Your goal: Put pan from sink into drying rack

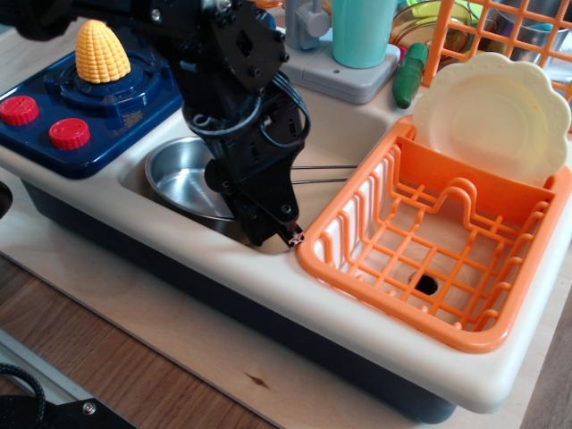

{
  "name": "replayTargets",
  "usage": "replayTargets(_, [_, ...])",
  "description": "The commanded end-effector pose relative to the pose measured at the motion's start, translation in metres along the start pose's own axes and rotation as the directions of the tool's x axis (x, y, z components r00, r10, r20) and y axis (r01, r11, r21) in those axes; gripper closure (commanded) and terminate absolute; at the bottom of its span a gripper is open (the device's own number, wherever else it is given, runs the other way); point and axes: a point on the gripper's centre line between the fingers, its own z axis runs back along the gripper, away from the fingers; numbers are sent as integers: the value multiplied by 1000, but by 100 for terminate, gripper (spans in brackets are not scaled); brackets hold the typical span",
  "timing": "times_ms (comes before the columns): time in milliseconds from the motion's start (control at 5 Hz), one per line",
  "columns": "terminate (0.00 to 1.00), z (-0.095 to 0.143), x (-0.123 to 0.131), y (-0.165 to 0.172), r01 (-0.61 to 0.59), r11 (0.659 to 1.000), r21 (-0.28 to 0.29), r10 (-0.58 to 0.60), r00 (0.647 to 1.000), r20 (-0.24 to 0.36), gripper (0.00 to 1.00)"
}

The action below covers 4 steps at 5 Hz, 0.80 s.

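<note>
The shiny steel pan [179,174] lies in the cream sink [349,134], its two-wire handle [326,173] pointing right toward the orange drying rack [429,259]. My black gripper [273,231] reaches down into the sink at the pan's right front rim, close to the sink's front wall and just left of the rack's corner. The arm covers the pan's right half and the spot where the handle joins it. The fingertips merge into one dark mass, so I cannot tell if they are open or closed on the rim.
A cream scalloped plate [492,116] stands in the rack's back slot. A blue stove [85,98] with a yellow corn [101,52] and red knobs [69,132] sits left of the sink. A teal cup [362,31], a green vegetable [411,76] and a taller orange lattice [527,27] stand behind.
</note>
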Motion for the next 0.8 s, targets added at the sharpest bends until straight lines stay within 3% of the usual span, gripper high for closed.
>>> replayTargets(0, [0,38,16,17,16,997,80,-14,1000,-27,100])
replayTargets(400, [0,82,33,10,2,986,165,12,996,-83,100])
replayTargets(600, [0,99,43,-5,-48,980,191,62,996,-67,100])
